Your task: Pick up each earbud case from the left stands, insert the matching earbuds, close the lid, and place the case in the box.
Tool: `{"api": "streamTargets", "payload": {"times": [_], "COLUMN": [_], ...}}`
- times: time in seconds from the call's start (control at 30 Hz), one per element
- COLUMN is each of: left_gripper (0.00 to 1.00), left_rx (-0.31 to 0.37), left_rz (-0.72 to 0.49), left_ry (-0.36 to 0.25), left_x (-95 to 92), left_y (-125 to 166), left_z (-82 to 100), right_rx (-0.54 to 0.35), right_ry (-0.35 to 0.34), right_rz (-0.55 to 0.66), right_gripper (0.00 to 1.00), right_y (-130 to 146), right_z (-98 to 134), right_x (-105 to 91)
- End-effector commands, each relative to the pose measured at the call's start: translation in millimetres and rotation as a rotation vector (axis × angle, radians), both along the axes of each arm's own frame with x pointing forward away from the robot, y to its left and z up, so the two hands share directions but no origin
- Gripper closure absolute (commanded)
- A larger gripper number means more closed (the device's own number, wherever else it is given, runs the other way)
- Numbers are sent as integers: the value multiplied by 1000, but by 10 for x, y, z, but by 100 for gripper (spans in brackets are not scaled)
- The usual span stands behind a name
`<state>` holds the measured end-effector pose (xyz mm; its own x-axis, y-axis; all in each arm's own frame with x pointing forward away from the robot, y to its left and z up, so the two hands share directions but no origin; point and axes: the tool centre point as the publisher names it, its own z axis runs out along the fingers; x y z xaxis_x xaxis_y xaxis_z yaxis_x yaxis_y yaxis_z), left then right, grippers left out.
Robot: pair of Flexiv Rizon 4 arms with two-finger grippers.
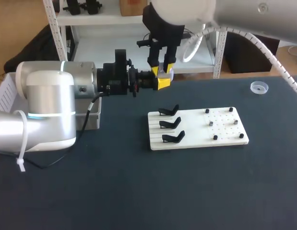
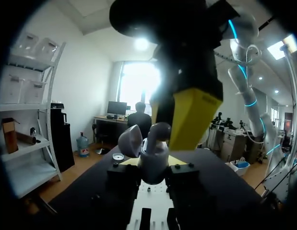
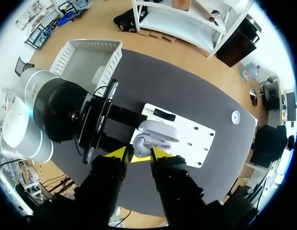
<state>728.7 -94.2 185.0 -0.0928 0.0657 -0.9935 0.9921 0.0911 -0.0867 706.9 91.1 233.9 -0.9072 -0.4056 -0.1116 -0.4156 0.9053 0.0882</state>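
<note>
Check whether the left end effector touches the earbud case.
Touching: in the left wrist view, the left end effector grips the earbud case from both sides.

One white board [image 1: 225,141] is carrying three black stands [image 1: 170,123] and six small pieces [image 1: 215,137] — one earbud case [image 2: 153,160] is hanging mid-air, one clear dish [image 1: 259,87] lying by the tabletop's [image 1: 138,191] far right corner.

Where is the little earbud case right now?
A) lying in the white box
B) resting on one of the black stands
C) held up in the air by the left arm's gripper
C: the earbud case, its lid open, is clamped in the left gripper, and all three black stands are empty.
</note>
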Motion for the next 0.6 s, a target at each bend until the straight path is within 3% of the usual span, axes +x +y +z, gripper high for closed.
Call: {"api": "streamTargets", "payload": {"times": [0.03,0.6], "left_gripper": [100,100], "left_rx": [-1,-1], "left_rz": [6,6], "left_ry": [-2,-2], "left_x": [-13,-13], "left_y": [-6,-6], "left_z": [-4,-4], "right_rx": [0,-13], "right_ry": [-12,-28], "right_rz": [0,3], "right_gripper": [70,69], "right_y": [-2,-24], "right_z": [8,7], "right_x": [-34,-17]}}
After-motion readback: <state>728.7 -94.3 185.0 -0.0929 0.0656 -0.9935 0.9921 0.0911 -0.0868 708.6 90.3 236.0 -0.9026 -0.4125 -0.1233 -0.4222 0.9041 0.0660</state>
